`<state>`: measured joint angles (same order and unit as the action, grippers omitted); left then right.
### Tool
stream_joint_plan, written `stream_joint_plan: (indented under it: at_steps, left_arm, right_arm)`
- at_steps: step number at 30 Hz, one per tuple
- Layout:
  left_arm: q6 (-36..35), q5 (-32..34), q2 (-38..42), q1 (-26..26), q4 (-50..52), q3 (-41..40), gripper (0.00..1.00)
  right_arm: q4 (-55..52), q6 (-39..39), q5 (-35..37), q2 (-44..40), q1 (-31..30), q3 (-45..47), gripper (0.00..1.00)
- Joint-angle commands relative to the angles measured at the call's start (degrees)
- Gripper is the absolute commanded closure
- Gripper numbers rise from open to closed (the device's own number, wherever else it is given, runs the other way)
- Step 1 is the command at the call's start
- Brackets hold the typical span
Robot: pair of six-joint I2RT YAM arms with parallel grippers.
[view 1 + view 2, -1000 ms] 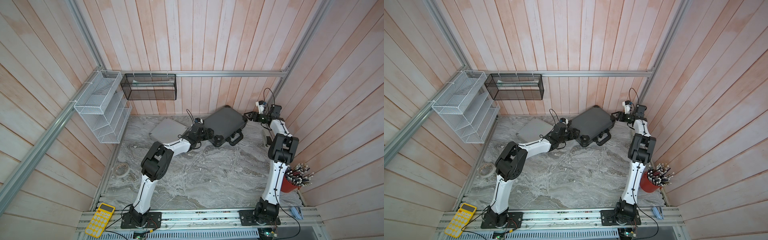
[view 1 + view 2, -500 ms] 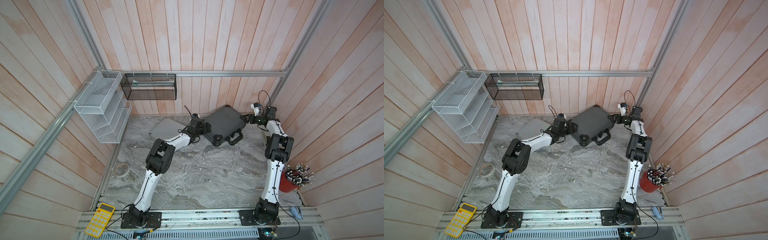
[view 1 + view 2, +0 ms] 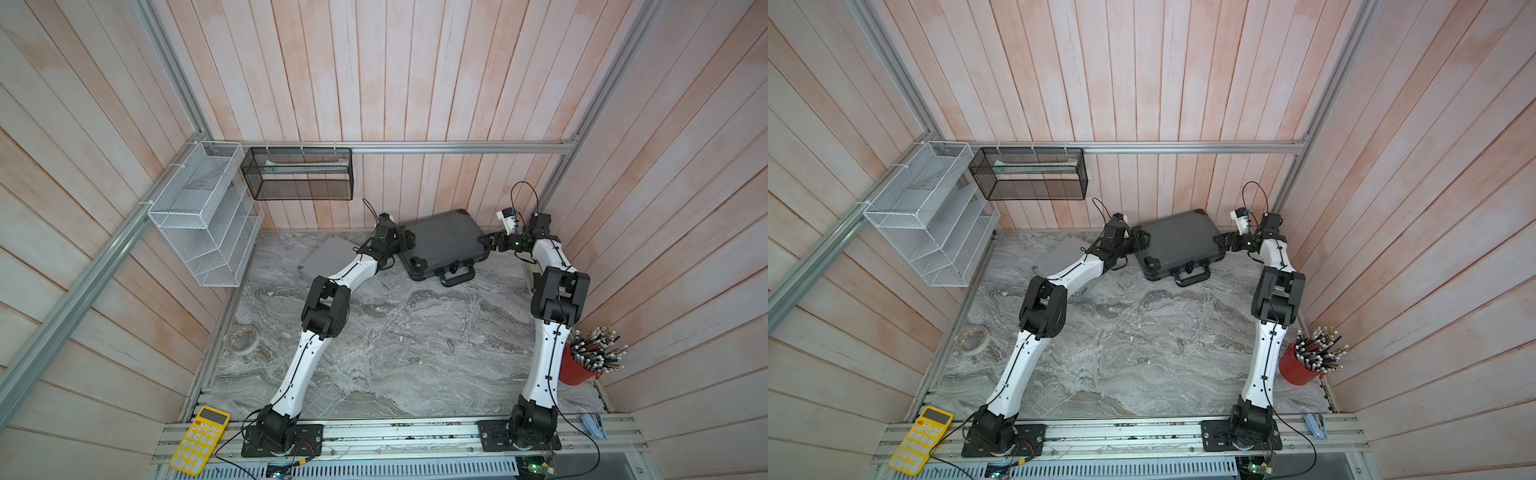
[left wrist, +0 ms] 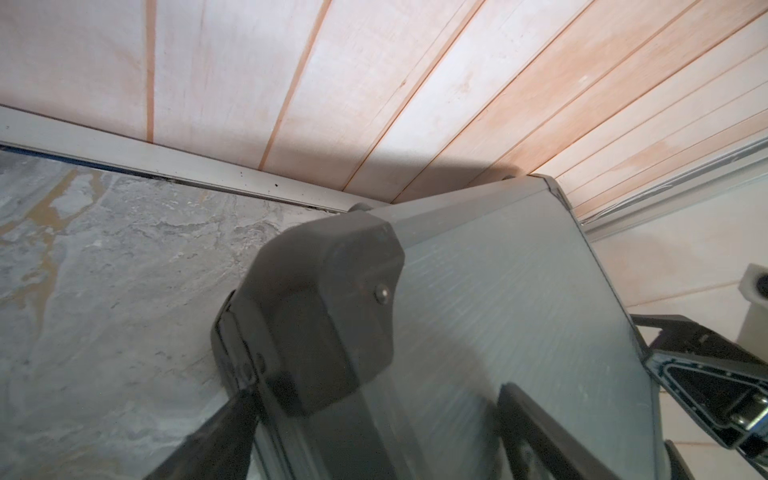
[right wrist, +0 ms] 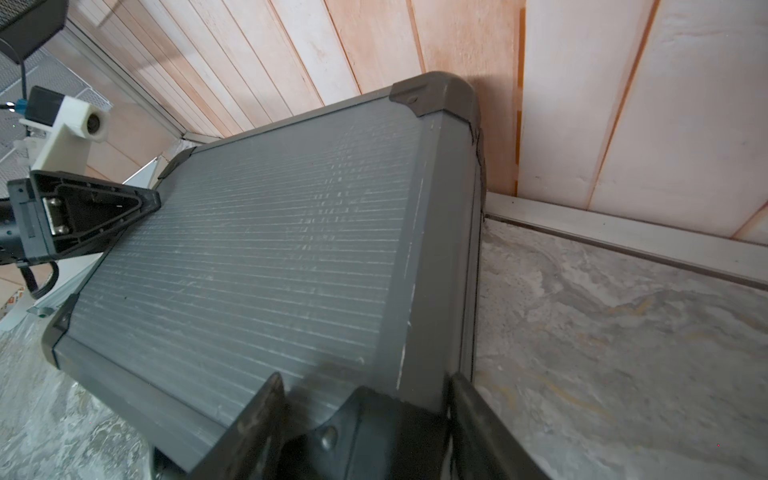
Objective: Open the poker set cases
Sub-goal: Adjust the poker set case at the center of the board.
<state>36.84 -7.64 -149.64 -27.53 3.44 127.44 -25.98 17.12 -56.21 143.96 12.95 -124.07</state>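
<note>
silver poker set case (image 3: 327,258) flat on the table (image 3: 395,353) under the left arm (image 3: 357,268), left tool (image 3: 409,240) spread wide astride a corner of the dark grey poker set case (image 3: 442,242), right tool (image 3: 486,241) straddling its opposite corner, grip unclear, far corner touching the back wall (image 3: 415,187)

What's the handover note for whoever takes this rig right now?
Left end effector: jaws wide, astride the back left corner of the dark grey case; firm grip not confirmed.
Right end effector: astride the opposite corner; cannot tell whether it is open or clamped.
Dark grey case: closed, against the back wall, handle facing the front.
Silver case: closed, flat on the table, partly hidden by the left arm.
Done: neither case opened.
To do: open both lids.
</note>
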Motion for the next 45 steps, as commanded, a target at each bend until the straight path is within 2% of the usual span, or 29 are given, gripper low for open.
stream_joint_plan:
  at_steps: [1, 4, 7, 12, 23, 31, 39, 45]
  left_arm:
    - [-3.0, -6.5, -1.9, -1.9, 0.1, -0.6, 0.08]
    - [-4.5, -7.7, 0.4, -2.0, -2.1, -4.4, 0.08]
    - [-5.3, -7.7, 2.6, -2.0, -3.4, -8.4, 0.08]
    - [-5.4, -8.5, 8.4, -3.2, -8.5, -18.6, 0.08]
    - [-5.5, -7.5, 22.3, -8.2, -17.1, -40.2, 0.09]
    - [-5.8, -8.0, 25.9, -9.5, -18.8, -44.7, 0.09]
    - [-5.5, -9.0, 26.0, -11.2, -18.1, -43.7, 0.09]
    - [-4.9, -9.2, 27.6, -12.2, -17.8, -45.4, 0.1]
  right_arm:
    - [-12.3, 7.4, -6.5, -1.1, -6.4, 5.5, 0.41]
    - [-12.8, 9.4, -5.9, -3.6, -7.4, 10.6, 0.43]
    - [-8.5, 8.4, -5.7, -8.6, -7.7, 19.6, 0.45]
    - [3.9, 2.6, -3.6, -20.2, -7.8, 37.4, 0.47]
    - [29.4, -17.4, 7.0, -34.8, -8.5, 63.3, 0.51]
    - [34.1, -23.8, 12.4, -43.4, -8.5, 71.3, 0.52]
    - [36.7, -28.7, 20.1, -46.9, -7.5, 73.3, 0.48]
    - [35.2, -29.9, 22.2, -49.0, -5.3, 72.1, 0.44]
